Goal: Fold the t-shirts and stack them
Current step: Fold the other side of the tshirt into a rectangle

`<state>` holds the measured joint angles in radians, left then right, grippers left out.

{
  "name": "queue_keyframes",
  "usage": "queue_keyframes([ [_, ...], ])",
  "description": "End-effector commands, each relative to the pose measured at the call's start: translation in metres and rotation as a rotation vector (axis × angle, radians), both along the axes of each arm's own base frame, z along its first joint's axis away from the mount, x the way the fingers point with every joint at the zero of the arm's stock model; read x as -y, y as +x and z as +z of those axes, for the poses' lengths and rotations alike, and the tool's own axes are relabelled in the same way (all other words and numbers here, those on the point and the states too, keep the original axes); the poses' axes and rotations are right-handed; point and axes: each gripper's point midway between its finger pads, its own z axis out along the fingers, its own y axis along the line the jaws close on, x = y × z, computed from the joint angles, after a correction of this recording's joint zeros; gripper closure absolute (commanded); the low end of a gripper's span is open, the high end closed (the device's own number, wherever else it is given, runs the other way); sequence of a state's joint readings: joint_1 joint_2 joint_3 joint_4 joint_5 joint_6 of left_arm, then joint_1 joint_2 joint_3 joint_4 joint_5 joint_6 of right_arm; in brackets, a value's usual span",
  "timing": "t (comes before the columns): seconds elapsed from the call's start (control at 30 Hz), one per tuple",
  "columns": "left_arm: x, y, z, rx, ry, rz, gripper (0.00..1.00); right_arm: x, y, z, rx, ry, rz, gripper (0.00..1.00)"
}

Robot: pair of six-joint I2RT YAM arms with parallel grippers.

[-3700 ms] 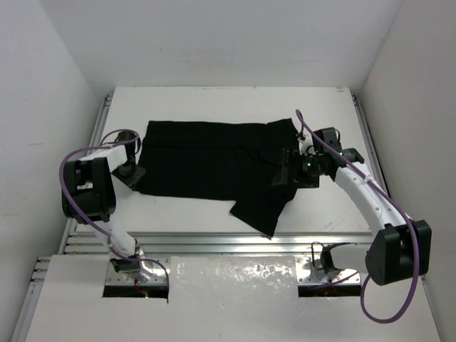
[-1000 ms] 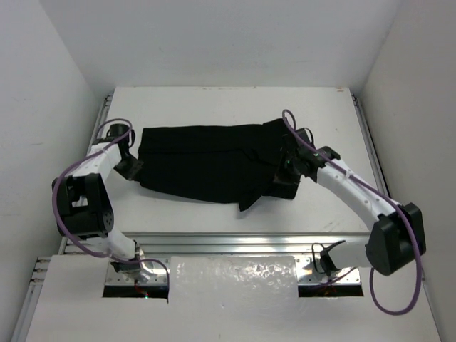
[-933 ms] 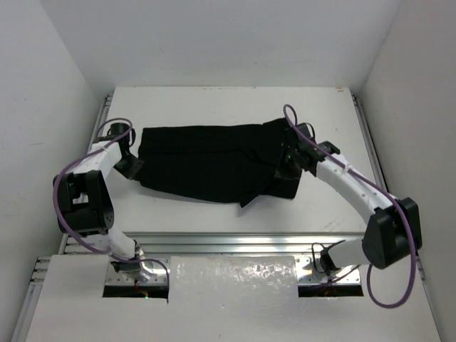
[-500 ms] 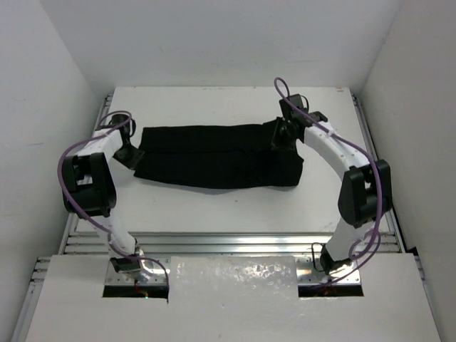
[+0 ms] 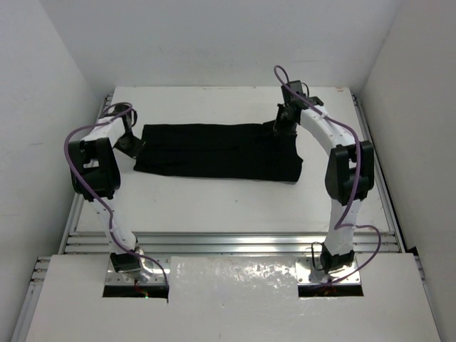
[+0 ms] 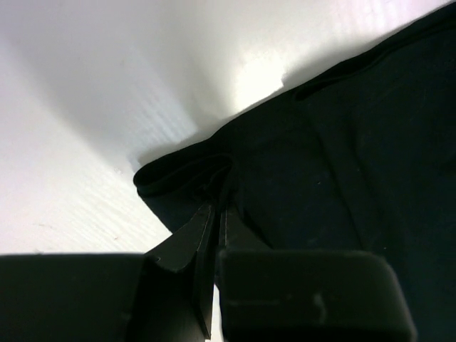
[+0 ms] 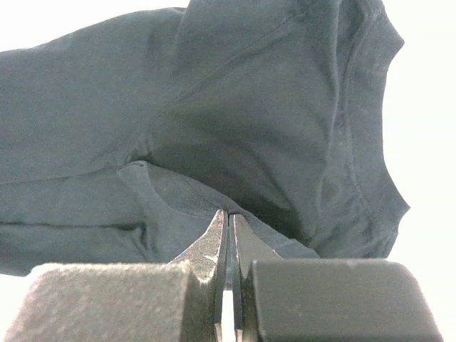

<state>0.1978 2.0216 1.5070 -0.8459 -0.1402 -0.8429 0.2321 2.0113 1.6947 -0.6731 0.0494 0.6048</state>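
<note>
T-shirt [image 5: 217, 151], seemingly folded, on white table [image 5: 214, 206]

One plain black t-shirt [image 5: 217, 151], folded lengthwise into a long flat band, lies left to right on the surface's [image 5: 214, 206] far half, right end wider

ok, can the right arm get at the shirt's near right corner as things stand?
Probably yes: that corner of the t-shirt lies uncovered, but the right gripper is shut on its far edge and must release first.
</note>
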Motion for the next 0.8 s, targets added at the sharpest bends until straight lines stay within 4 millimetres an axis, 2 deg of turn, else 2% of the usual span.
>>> queue_keyframes([
  [0.0, -0.012, 0.011, 0.014, 0.023, 0.024, 0.041, 1.0, 0.007, 0.016, 0.015, 0.052, -0.016, 0.009, 1.0],
  [0.23, -0.012, 0.003, 0.015, 0.014, 0.026, 0.048, 1.0, 0.01, 0.011, 0.022, 0.073, -0.011, 0.006, 1.0],
  [0.27, -0.011, 0.003, 0.02, 0.028, 0.021, 0.048, 1.0, 0.012, 0.01, 0.031, 0.092, -0.009, 0.002, 1.0],
  [0.33, -0.01, -0.002, 0.023, 0.029, 0.018, 0.044, 1.0, 0.016, 0.002, 0.029, 0.097, 0.001, -0.012, 1.0],
  [0.37, -0.009, -0.003, 0.03, 0.048, 0.015, 0.042, 1.0, 0.017, -0.001, 0.039, 0.125, 0.013, -0.016, 1.0],
  [0.6, -0.019, -0.009, 0.038, 0.081, 0.009, 0.069, 1.0, 0.029, 0.002, 0.033, 0.117, 0.016, -0.043, 1.0],
  [0.77, -0.027, -0.003, 0.04, 0.11, -0.008, 0.092, 1.0, 0.037, 0.011, 0.031, 0.118, 0.03, -0.042, 1.0],
])
